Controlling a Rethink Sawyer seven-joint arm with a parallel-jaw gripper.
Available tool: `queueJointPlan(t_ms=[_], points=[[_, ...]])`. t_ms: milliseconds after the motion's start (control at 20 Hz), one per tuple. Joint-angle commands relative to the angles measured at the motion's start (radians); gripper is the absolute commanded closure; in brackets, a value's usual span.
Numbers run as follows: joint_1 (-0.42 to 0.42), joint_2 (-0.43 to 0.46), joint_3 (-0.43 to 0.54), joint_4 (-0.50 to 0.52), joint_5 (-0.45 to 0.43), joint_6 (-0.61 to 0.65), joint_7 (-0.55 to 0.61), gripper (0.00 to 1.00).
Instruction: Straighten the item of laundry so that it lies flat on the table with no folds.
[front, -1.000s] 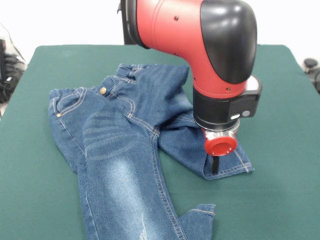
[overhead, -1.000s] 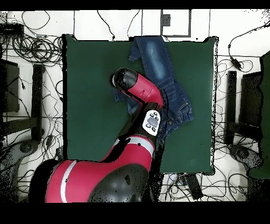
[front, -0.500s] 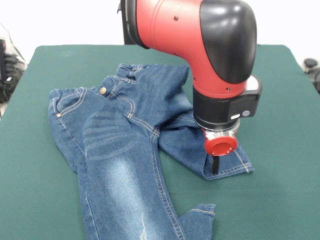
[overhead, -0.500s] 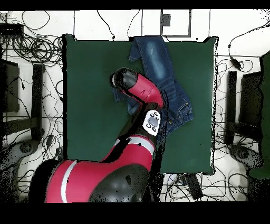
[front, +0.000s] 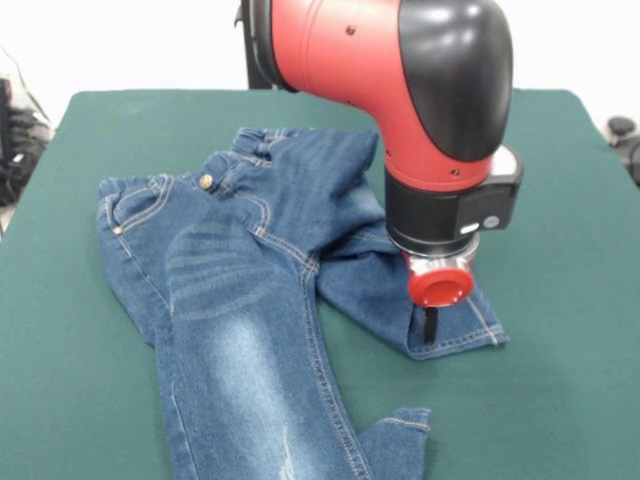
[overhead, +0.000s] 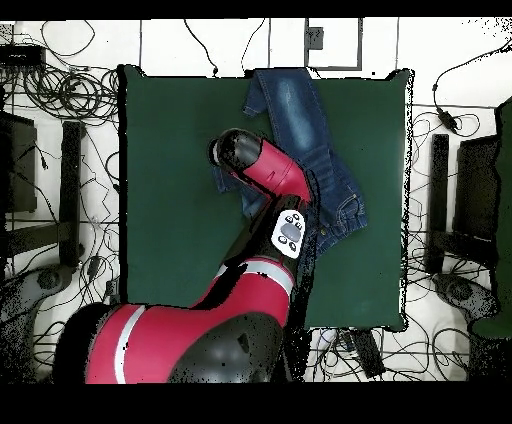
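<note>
At the bottom of the front view you see the jeans (front: 250, 300) run off the lower edge: one long leg with a faded whitish patch lies from the centre left of the frame down to the bottom, and a small turned-up bit of hem (front: 398, 435) sits just right of it at the bottom centre. The dark green worktop (front: 560, 400) shows bare to the lower right and lower left of the frame.

Move up to the middle right and you find the other leg folded across, its cuff (front: 470, 335) pointing to the right. The jaws (front: 430, 326) stand right on that cuff, seen only as a dark narrow tip under the red round disc (front: 440, 288); you cannot tell whether they are parted or pinched on the cloth.

Higher, at the centre left, the waistband lies rumpled, with the brass button (front: 206, 181) showing. The red and black arm (front: 400, 90) fills the upper right.

In the overhead view the jeans (overhead: 300, 120) lie in the upper right part of the worktop (overhead: 170, 200), and the arm (overhead: 265, 180) covers their lower left portion.
</note>
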Motion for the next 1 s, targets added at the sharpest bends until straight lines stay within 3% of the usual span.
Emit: queueJointPlan(t_ms=[50,850,1000], points=[[0.016,0.007,0.130,0.104,0.014,0.039,0.168,0.00],[0.087,0.016,0.098,0.063,0.047,0.059,0.298,0.00],[0.083,0.039,0.119,0.053,0.057,0.024,0.282,0.00]])
